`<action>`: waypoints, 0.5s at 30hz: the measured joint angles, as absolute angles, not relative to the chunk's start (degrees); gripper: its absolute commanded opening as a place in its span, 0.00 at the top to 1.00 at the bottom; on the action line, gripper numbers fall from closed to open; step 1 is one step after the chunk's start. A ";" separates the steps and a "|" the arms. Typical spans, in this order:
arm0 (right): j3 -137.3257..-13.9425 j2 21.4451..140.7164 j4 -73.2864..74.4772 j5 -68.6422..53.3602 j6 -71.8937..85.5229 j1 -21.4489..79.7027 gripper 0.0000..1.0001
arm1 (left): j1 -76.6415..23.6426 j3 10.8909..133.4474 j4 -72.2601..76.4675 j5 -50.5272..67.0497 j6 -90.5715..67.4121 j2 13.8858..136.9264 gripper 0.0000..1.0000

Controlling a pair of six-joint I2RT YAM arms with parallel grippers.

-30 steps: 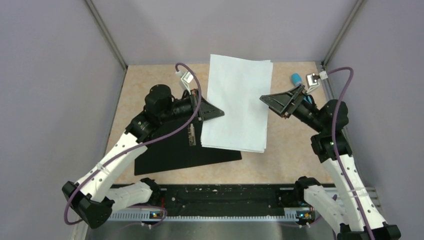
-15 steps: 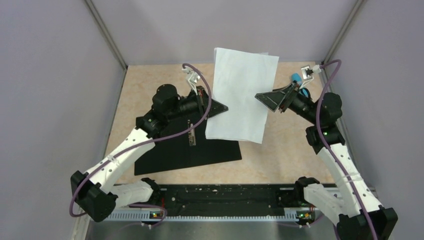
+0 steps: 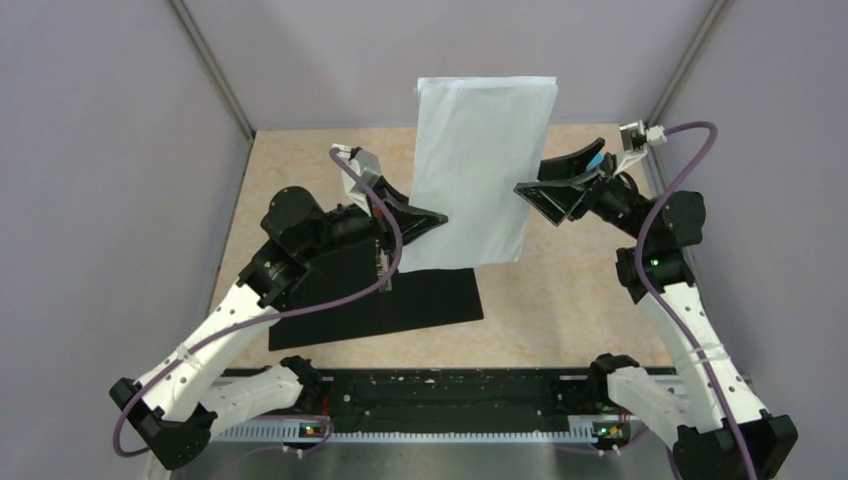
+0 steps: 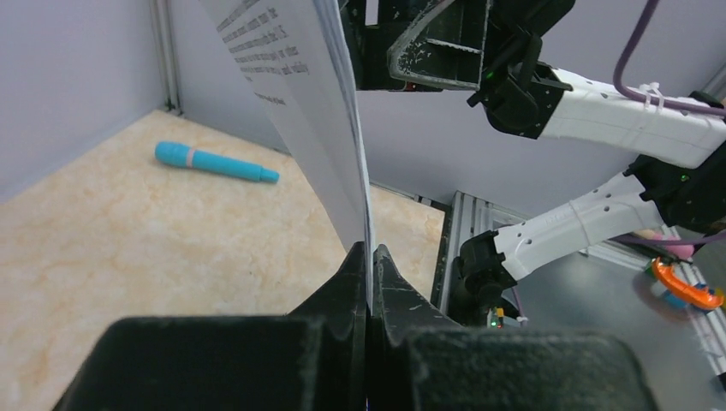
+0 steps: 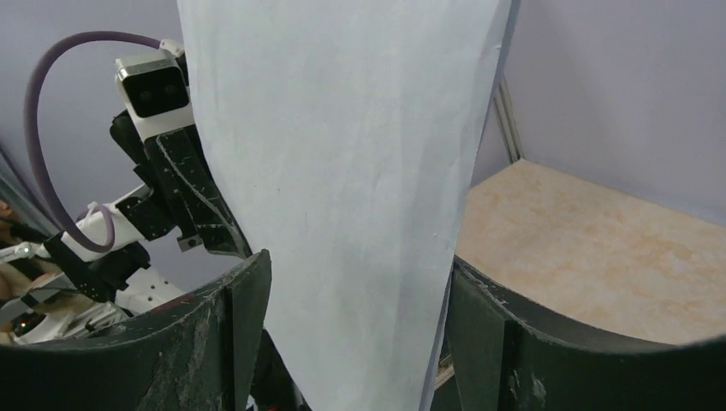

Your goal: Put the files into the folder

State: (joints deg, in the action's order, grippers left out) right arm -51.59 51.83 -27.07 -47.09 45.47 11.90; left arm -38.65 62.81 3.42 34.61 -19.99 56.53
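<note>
- The files (image 3: 478,170) are a thin stack of white sheets, held upright off the surface (image 3: 570,300) with the long side vertical. The face toward the right wrist camera is blank. The other face carries grey printed lines near the top.
- The left hand (image 3: 441,217) pinches their lower left edge. The right hand (image 3: 535,187) straddles the right edge, its jaws wide and not closed on the paper.
- The folder (image 3: 400,305) lies flat on the surface, black side up, a metal clip (image 3: 383,268) near the middle of its width. From above, the sheets' bottom edge overlaps its far edge.
</note>
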 measured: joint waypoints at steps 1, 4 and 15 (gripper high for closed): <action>-51.86 51.77 -28.36 -47.59 45.71 11.88 0.29 | -39.35 62.89 3.53 34.50 -18.20 55.83 1.00; -52.58 51.94 -32.01 -48.90 46.65 11.88 0.29 | -40.62 63.00 4.32 33.91 -14.66 55.00 1.00; -54.46 54.65 -40.86 -53.04 48.93 11.90 0.28 | -41.04 63.00 7.60 33.32 -7.77 54.87 1.00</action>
